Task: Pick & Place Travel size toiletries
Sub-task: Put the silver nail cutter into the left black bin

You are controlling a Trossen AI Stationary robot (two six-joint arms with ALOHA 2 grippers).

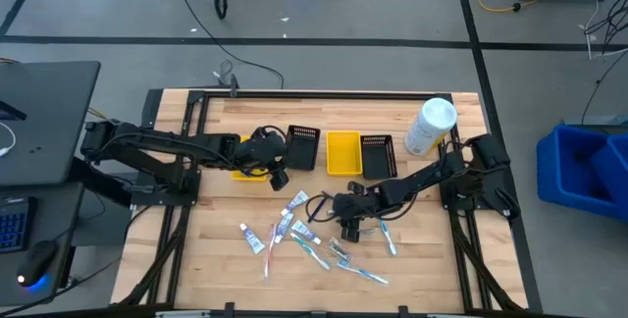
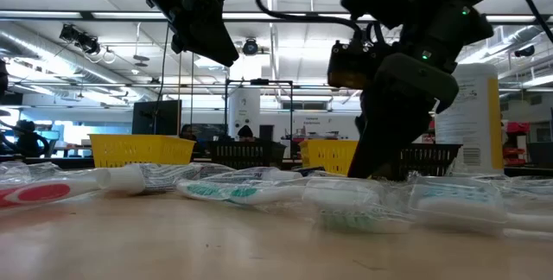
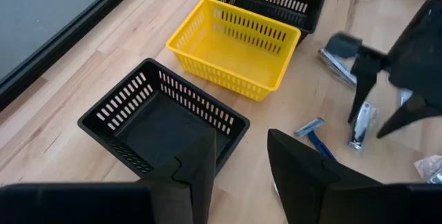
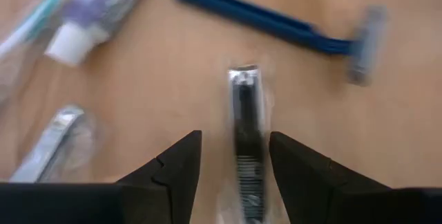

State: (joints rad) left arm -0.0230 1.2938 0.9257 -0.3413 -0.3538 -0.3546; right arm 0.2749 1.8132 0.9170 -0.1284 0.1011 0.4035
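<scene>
the right gripper is down low over the pile of travel toiletries in the middle of the table. its two fingers stand apart, one on each side of a shiny nail clipper in a clear packet. nothing is held yet. the clipper lies flat on the wood, lined up between the fingers, so this looks like the start of a pick.

to do it well, i think the gripper should go straight down until the tips almost touch the table, then close gently on the clipper's long sides. the packet looks slippery, so a slow squeeze is best.

just past the clipper lies a blue razor. off to one side are a toothpaste tube and a second packet. keep the fingers away from those.

farther off, the left gripper waits with its fingers apart, empty, above a black bin. a yellow bin sits beyond it.
</scene>
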